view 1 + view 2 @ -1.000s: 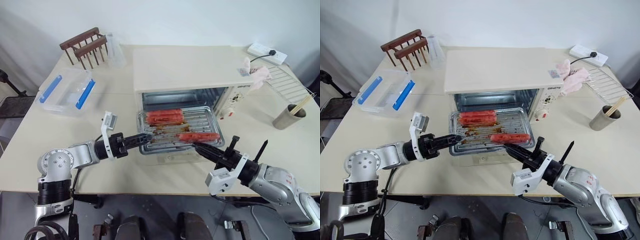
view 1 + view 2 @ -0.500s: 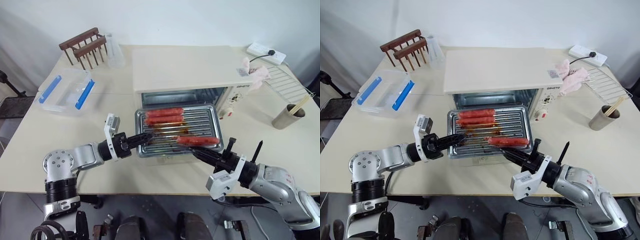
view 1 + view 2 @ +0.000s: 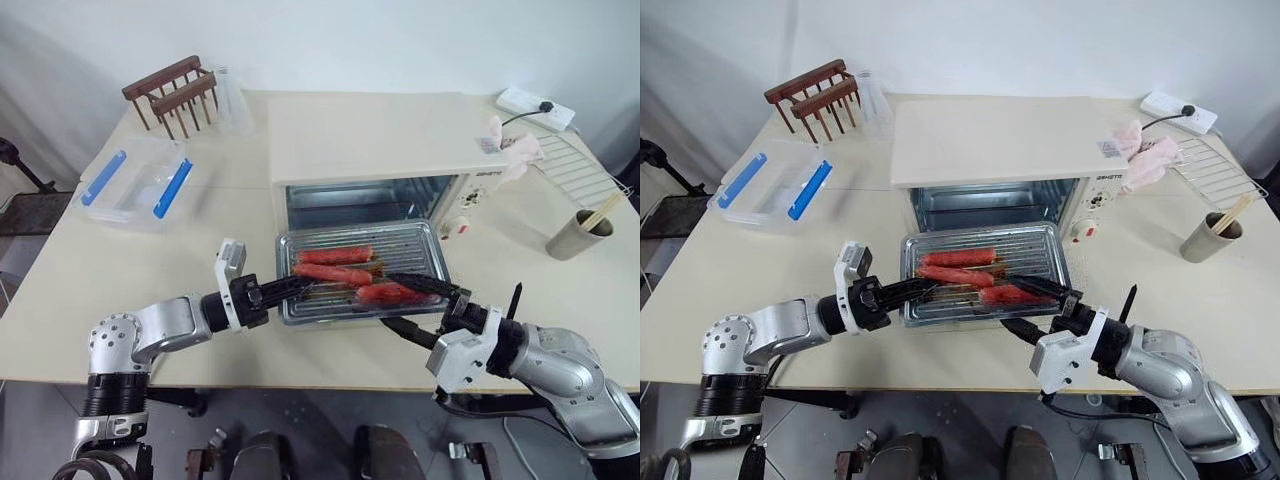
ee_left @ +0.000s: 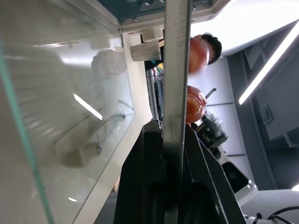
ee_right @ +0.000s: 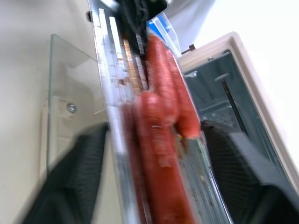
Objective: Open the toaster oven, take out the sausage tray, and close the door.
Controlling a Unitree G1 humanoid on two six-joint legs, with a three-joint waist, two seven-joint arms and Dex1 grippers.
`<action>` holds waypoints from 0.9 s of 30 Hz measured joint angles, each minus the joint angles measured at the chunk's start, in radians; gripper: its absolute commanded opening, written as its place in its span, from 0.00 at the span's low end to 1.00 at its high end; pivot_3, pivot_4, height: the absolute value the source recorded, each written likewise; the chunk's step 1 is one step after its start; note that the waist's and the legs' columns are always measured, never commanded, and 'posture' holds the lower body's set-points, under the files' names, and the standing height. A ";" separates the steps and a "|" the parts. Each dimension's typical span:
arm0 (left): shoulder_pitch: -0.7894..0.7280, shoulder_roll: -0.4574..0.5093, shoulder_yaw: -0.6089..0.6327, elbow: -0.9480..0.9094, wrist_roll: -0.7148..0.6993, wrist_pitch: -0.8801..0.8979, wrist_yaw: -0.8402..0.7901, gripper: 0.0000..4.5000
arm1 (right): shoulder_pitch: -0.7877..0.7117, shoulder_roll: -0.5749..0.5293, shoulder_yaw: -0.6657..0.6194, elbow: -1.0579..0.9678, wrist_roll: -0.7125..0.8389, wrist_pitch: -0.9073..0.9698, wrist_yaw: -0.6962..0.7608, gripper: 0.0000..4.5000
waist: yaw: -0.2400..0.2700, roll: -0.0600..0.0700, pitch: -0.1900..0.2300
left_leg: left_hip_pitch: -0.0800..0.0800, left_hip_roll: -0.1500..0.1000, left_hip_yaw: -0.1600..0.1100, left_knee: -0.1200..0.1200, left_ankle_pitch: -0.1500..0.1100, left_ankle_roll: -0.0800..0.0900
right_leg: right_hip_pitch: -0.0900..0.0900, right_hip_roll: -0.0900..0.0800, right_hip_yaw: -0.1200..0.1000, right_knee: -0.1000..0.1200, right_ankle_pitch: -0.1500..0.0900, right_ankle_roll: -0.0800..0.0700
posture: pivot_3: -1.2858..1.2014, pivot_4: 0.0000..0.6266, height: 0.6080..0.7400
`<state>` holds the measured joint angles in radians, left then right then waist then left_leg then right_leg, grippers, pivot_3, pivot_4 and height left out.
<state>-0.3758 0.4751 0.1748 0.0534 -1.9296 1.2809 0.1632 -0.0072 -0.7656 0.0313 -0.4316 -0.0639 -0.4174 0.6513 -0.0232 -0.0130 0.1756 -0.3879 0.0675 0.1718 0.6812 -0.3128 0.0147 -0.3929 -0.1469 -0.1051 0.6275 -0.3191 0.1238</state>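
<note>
The cream-white toaster oven [image 3: 375, 140] stands open at the table's middle. Its glass door [image 4: 70, 116] lies folded down flat beneath the sausage tray [image 3: 415, 250]. The shiny tray sits out in front of the oven mouth with three red sausages [image 3: 335, 256] on its wire rack. My left gripper [image 3: 293, 289] is shut on the tray's left edge [image 4: 176, 93]. At the tray's front right corner my right gripper [image 3: 410, 303] is open, with one finger over the rim and one under it. The tray [image 5: 110, 116] runs between those spread fingers.
A clear plastic box with blue clips [image 3: 135, 185] sits at the left. A brown wooden rack [image 3: 170, 92] and a clear cup [image 3: 232, 100] stand behind it. At the right are a pink cloth [image 3: 518, 145], a power strip [image 3: 535, 108], a wire rack [image 3: 580, 165] and a metal cup of chopsticks [image 3: 578, 235].
The tray has come further out of the oven towards me and the sausages have slid on it. My left gripper has shut on the tray's edge. My right gripper has gone from shut to open.
</note>
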 measured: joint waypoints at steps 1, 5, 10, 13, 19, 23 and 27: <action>0.002 0.000 0.000 0.000 -0.001 -0.004 0.002 0.00 | 0.002 -0.004 -0.003 -0.002 0.044 0.022 0.016 0.99 | 0.000 0.000 0.000 | 0.000 0.000 0.000 0.000 0.000 0.000 | 0.000 0.000 0.000 0.000 0.000 0.000 | 0.52 0.24 1.00; 0.011 0.000 0.003 0.000 -0.003 -0.013 0.013 0.00 | 0.015 -0.021 -0.043 -0.051 0.300 0.176 0.085 0.99 | 0.001 0.000 0.000 | 0.000 0.000 0.000 0.000 0.000 0.000 | 0.000 0.000 0.000 0.000 0.000 0.000 | 0.52 0.24 1.00; 0.041 0.012 0.032 0.009 -0.003 0.000 0.008 0.00 | 0.007 -0.044 -0.167 -0.097 0.660 0.474 0.086 0.99 | 0.001 0.000 0.000 | 0.000 0.000 -0.001 0.000 0.000 0.001 | 0.000 0.000 0.000 -0.001 0.000 0.000 | 0.52 0.24 1.00; 0.067 0.045 0.051 0.017 -0.004 0.020 -0.016 0.00 | -0.001 -0.057 -0.237 -0.095 0.805 0.622 0.070 0.99 | 0.001 0.000 0.000 | 0.000 0.000 -0.001 0.000 -0.001 0.002 | 0.000 0.000 0.000 -0.001 0.000 -0.001 | 0.52 0.24 1.00; 0.117 0.090 0.070 0.036 -0.004 0.054 -0.097 0.00 | 0.032 -0.096 -0.368 -0.021 0.975 0.839 0.094 0.99 | 0.012 0.000 0.000 | -0.001 -0.001 0.000 0.000 -0.001 0.002 | 0.000 -0.001 0.000 -0.002 0.000 -0.001 | 0.52 0.24 1.00; 0.146 0.124 0.082 0.032 -0.004 0.055 -0.137 0.00 | 0.033 -0.098 -0.408 0.033 1.030 0.927 0.123 0.99 | 0.022 0.000 0.000 | -0.001 -0.001 0.000 0.000 -0.001 0.002 | -0.001 -0.001 0.000 -0.003 0.000 -0.001 | 0.52 0.24 1.00; 0.173 0.134 0.083 0.030 -0.004 0.046 -0.157 0.00 | 0.037 -0.098 -0.417 0.049 1.034 0.966 0.152 0.99 | 0.022 0.000 0.000 | -0.001 -0.001 0.000 -0.001 -0.001 0.002 | -0.001 -0.002 0.000 -0.003 0.000 -0.001 | 0.52 0.24 1.00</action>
<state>-0.2026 0.6087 0.2580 0.0829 -1.9340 1.3266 0.0063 0.0298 -0.8635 -0.3861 -0.3829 0.9699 0.5486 0.8036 -0.0009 -0.0133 0.1754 -0.3891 0.0665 0.1719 0.6807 -0.3143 0.0172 -0.3939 -0.1485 -0.1048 0.6246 -0.3196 0.1229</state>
